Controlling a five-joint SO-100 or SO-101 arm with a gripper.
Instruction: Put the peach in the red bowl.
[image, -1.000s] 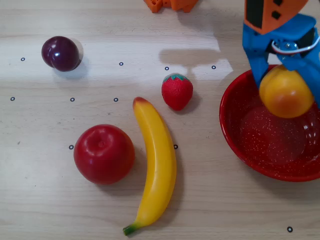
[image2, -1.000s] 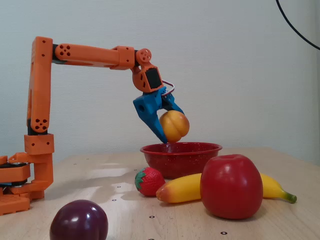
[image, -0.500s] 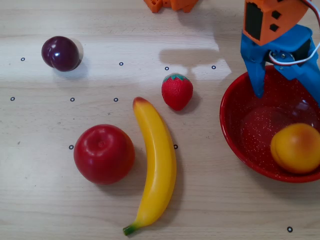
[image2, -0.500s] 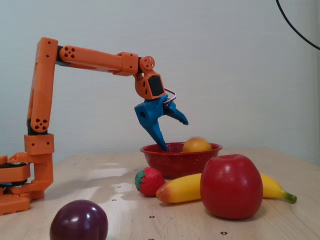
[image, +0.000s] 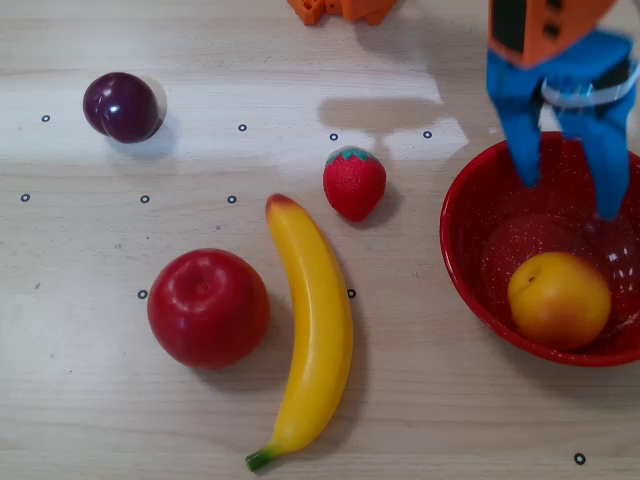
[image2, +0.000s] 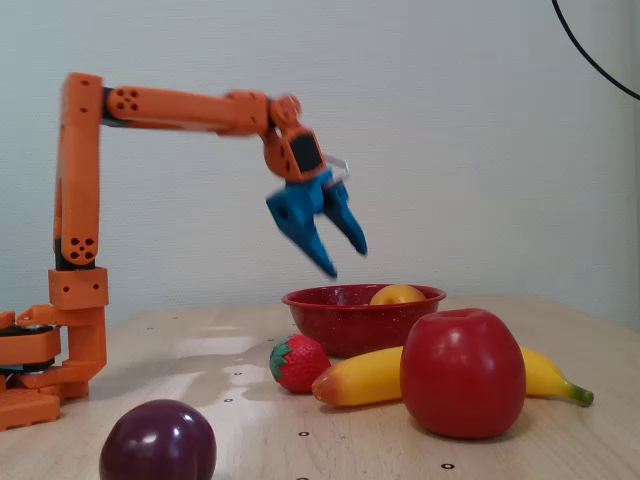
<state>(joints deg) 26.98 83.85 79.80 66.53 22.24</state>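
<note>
The peach (image: 558, 299), round and orange-yellow, lies inside the red bowl (image: 470, 265) at the right of the overhead view. In the fixed view only the peach's top (image2: 397, 294) shows above the bowl's rim (image2: 330, 298). My gripper (image: 568, 196) has blue fingers, is open and empty, and hangs over the far part of the bowl. In the fixed view the gripper (image2: 345, 260) is raised above the bowl, apart from the peach.
A red apple (image: 208, 307), a yellow banana (image: 313, 330), a strawberry (image: 354, 182) and a dark purple plum (image: 122, 106) lie on the wooden table left of the bowl. The orange arm base (image2: 40, 350) stands at the fixed view's left.
</note>
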